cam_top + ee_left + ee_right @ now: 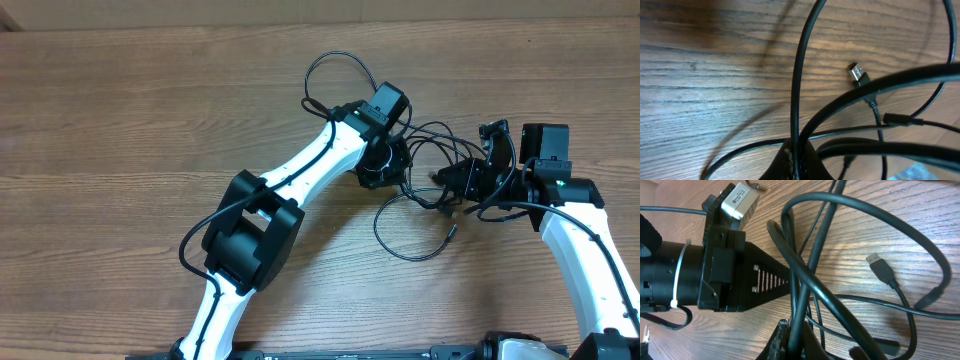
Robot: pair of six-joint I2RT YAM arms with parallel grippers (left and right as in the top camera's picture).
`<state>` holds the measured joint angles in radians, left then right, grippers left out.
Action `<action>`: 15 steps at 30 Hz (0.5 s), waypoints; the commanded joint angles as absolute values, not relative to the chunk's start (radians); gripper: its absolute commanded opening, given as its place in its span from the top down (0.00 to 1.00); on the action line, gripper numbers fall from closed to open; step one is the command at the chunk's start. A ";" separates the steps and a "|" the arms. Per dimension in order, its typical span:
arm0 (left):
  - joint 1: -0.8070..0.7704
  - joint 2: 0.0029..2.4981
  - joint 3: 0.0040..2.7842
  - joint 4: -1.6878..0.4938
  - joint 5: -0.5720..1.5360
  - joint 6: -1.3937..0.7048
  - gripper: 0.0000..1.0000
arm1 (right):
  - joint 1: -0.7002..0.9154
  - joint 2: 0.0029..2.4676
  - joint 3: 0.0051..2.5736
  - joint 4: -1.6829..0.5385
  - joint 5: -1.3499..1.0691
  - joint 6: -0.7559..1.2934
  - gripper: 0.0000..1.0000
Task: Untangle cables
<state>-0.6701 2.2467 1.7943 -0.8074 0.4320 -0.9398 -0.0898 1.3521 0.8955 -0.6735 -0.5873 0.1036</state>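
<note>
Partly hidden, left claw (795, 162) and right claw (790, 340) pinching cables (795, 100), strands cropped.

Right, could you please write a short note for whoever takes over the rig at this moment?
Left gripper: fingers shut on a strand of the cables.
Right gripper: fingers shut on a strand too.
Cables: one tangle on the table between the two arms, with a USB plug lying free.
Done: both grips taken.
Left: pull the strands apart; nothing is separated yet.
</note>
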 commanded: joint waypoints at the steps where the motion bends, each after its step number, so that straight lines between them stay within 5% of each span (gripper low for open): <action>1: -0.652 2.252 1.816 -0.837 0.416 -0.842 0.96 | -0.084 1.346 0.899 -0.667 -0.592 0.092 0.96; 15: -0.524 1.947 1.828 -0.813 0.535 -0.822 0.96 | -0.084 1.352 0.895 -0.691 -0.478 0.100 0.96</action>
<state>-0.5442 2.0708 1.7962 -0.8371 0.4751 -0.8566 -0.0845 1.3521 0.8955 -0.6910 -0.5041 0.1043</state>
